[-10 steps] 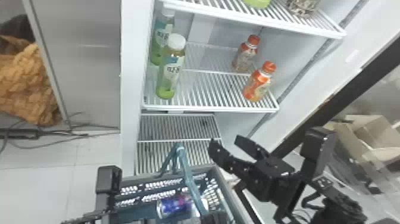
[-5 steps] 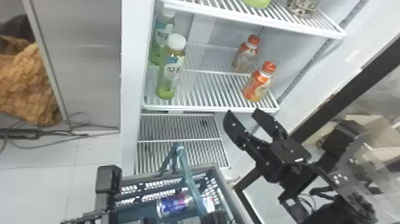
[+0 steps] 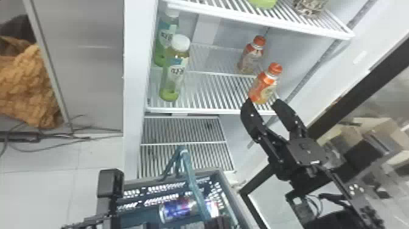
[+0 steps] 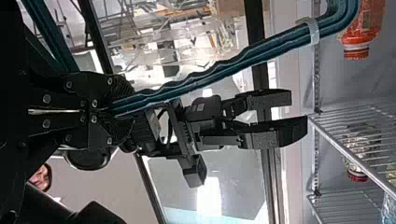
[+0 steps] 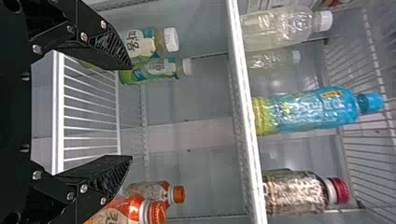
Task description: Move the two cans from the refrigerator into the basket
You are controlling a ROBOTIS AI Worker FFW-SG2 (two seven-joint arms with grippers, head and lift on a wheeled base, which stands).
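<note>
One can [image 3: 176, 210] lies on its side in the basket [image 3: 207, 172], its length running left to right, well below the right gripper's [image 3: 263, 102] spread jaws and off to their left. The left gripper [image 4: 122, 111] looks nearer, jaws shut, and the handle [image 4: 210, 79] crosses over the can. An orange bottle [image 3: 262, 86] stands by the right jaws. A second can, I can't make out.

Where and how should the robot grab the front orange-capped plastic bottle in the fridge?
I'd grip the orange bottle around its rounded body, below the cap, from the front edge of the white wire shelf. It stands upright near that edge, so the open right black gripper could probably close on opposite sides.
</note>
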